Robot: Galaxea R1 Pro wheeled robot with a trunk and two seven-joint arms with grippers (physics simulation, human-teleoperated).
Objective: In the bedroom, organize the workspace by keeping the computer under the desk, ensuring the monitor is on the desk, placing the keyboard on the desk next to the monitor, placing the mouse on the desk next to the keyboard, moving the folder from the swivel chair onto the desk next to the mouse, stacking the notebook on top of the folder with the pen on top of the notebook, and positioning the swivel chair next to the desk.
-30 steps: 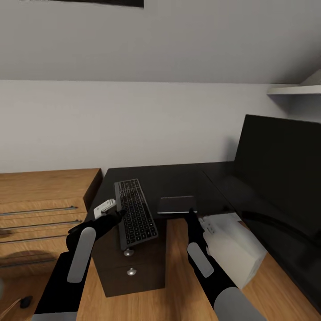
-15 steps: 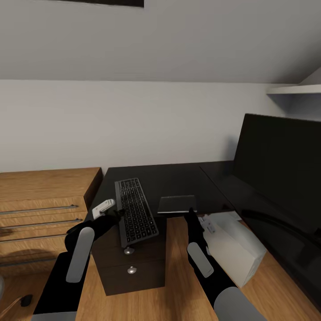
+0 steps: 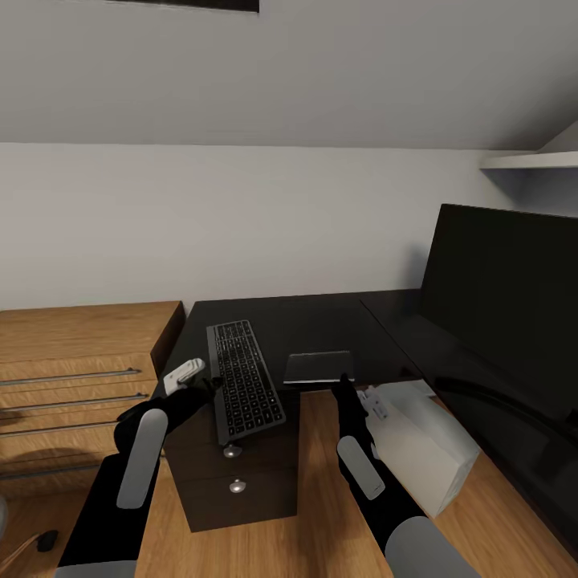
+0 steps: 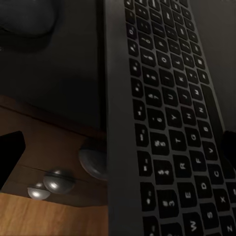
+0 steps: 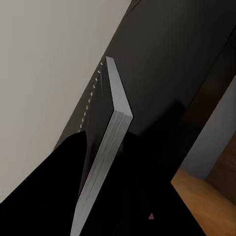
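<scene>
1. Your keyboard [image 3: 244, 379] lies on the dark worktop [image 3: 321, 321], its near end out over the front edge above the drawer knobs [image 3: 232, 453]; it is not beside the monitor [image 3: 502, 301] yet
2. Your left gripper [image 3: 210, 384] is at the keyboard's left edge; I cannot tell if its fingers are open or closed
3. Your right gripper [image 3: 343, 384] is at the notebook [image 3: 319, 368]; in the right wrist view the spiral notebook [image 5: 105, 142] stands between the two fingers, so I judge they grip it
4. The white mouse [image 3: 184, 372] rests on the worktop just left of the keyboard
5. The white computer [image 3: 421, 445] stands on the floor under the worktop; this part looks done
6. In my judgement, the folder, pen and swivel chair are left to do
</scene>
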